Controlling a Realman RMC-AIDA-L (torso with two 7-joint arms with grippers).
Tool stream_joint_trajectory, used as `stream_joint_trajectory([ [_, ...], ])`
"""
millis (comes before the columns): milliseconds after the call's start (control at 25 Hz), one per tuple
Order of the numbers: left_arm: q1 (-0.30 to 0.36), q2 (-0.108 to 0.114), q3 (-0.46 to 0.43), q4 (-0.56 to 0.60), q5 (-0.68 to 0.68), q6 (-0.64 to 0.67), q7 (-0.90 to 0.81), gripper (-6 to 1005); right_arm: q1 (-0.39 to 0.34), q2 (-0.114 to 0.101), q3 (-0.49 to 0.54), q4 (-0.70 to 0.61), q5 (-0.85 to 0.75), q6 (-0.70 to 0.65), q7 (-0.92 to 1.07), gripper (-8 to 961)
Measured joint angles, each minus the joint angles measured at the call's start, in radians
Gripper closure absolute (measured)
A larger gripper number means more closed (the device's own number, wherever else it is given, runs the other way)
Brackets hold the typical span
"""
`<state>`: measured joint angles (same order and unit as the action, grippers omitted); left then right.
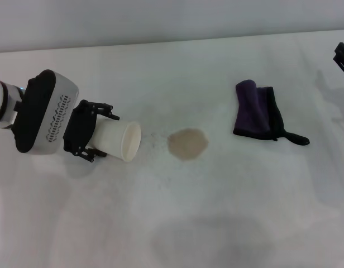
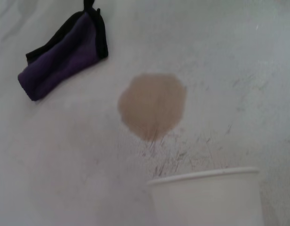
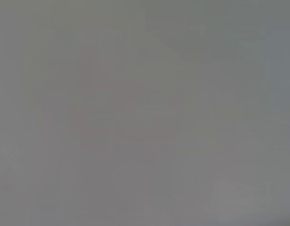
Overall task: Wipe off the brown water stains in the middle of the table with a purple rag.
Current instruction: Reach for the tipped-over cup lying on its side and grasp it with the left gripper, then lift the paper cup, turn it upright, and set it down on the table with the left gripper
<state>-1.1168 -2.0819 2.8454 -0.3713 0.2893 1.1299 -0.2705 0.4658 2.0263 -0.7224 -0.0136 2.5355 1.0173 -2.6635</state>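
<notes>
From the head view, the left hand sits at the left side of the white counter, its black fingers clamped on a white paper cup that lies tipped on its side with its mouth turned toward the middle. Just beyond that mouth, past a scatter of faint dark speckles, is the brown water stain, a roundish tan patch with an uneven edge, whole and unsmeared. Farther to the right, well apart from the stain, the purple rag lies folded flat with its black edging and loop tail trailing toward the right edge. Only a black sliver of the right hand shows at the far right edge, above the counter and away from the rag; whether it is apart or together I cannot tell. In the left wrist view, the cup's rim fills the near edge, the stain lies just past it, and the rag rests farther off, untouched. The right wrist view gives only a flat grey field with nothing to make out. Judging from all this, the wiping has not begun: the rag is not yet picked up, the stain is intact, and grasping the rag, carrying it to the stain and rubbing it away all remain.
</notes>
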Motion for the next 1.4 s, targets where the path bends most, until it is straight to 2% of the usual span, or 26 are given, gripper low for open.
stream_joint_trajectory([
  [280,0.004,-0.001,-0.001,0.002,-0.027,-0.006,0.000,156,-0.005,0.000,0.000,0.000,-0.002,0.010,0.000,102],
  [360,0.009,-0.001,-0.001,0.002,-0.066,-0.006,0.000,220,-0.006,0.000,0.000,0.000,-0.002,0.010,0.001,103],
  [400,0.011,-0.001,-0.001,0.002,-0.088,-0.006,0.000,252,-0.006,0.000,0.000,0.000,-0.001,0.010,0.001,104],
  [680,0.072,0.001,-0.002,0.001,-0.373,0.002,0.001,251,-0.005,0.000,0.000,-0.002,0.000,0.012,0.001,107],
  [800,0.128,0.002,-0.002,0.032,-0.554,-0.002,0.010,251,0.000,0.000,0.000,-0.003,0.000,0.013,0.001,108],
  [1120,0.337,0.003,-0.002,0.248,-1.021,0.038,0.125,252,0.017,0.000,0.000,-0.010,-0.001,0.018,0.001,112],
  [1400,0.517,-0.003,-0.004,0.467,-1.394,0.073,0.129,254,0.044,0.002,-0.002,-0.009,-0.003,0.031,0.001,115],
])
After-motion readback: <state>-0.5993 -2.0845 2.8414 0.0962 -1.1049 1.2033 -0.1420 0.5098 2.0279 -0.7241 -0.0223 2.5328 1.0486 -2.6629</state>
